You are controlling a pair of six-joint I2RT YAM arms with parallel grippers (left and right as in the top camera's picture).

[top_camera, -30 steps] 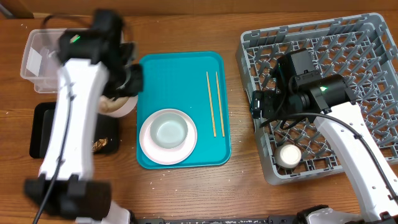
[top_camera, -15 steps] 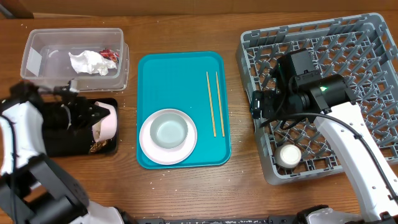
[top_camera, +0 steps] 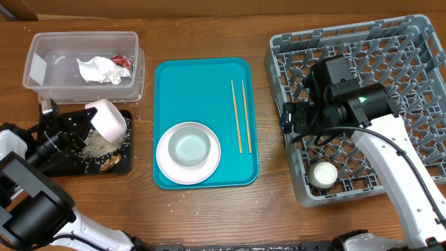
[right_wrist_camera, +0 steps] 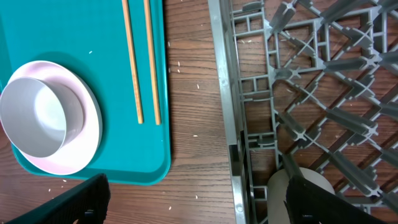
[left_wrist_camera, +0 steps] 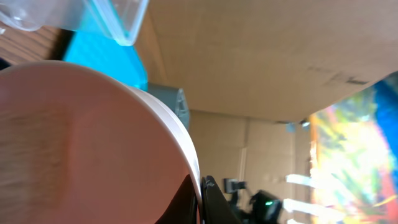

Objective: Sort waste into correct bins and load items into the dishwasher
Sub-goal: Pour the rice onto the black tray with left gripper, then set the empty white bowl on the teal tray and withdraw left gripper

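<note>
While it grips a tilted bowl (top_camera: 106, 118), the left arm (top_camera: 52, 137) lies low.

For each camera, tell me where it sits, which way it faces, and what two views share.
Overhead: above the table, facing straight down at teal tray, dish rack, left arm, right arm.
Left wrist: on the left arm, facing sideways; the gripped pink bowl fills its lower left, both fingers below.
Right wrist: facing down over the rack's edge at the chopsticks; open fingers at the bottom corners.
Shared: overhead and right wrist both show tray, chopsticks, rack.
</note>
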